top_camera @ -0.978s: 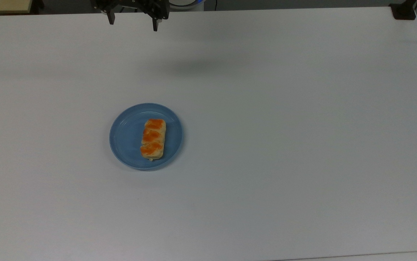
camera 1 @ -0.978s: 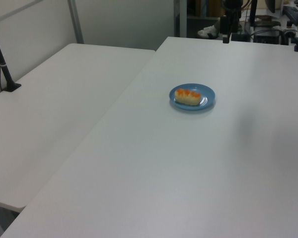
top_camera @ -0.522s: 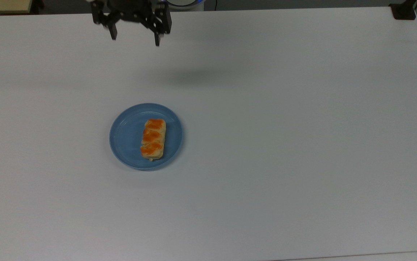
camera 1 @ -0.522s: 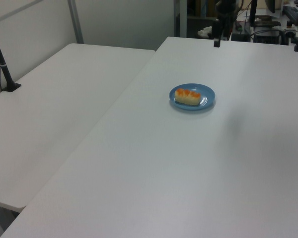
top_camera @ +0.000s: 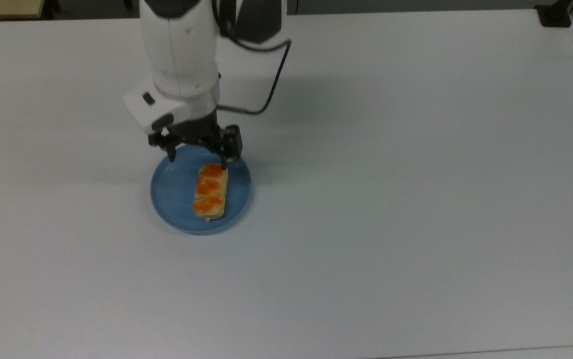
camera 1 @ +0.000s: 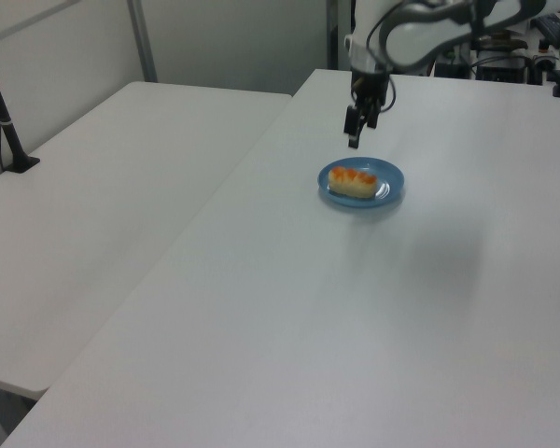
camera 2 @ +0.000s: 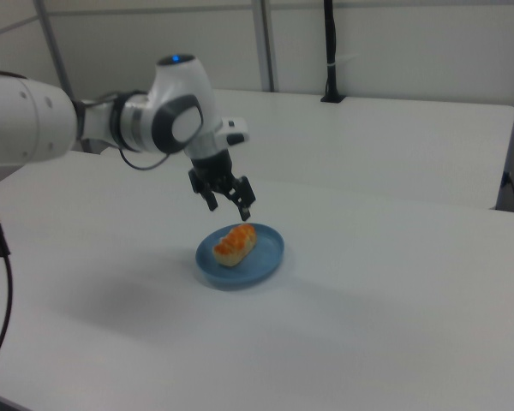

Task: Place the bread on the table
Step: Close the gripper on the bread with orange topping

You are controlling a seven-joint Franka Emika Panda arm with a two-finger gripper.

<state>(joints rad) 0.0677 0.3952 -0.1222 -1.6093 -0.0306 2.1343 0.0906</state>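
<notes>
Plate (top_camera: 176, 189) rim behind gripper (top_camera: 197, 162)

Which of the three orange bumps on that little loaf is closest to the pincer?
The end bump of the small pale-tan loaf, nearest the top view's top edge. The open black pincer hangs just above it; the other two sit farther along the round blue plate.
</notes>
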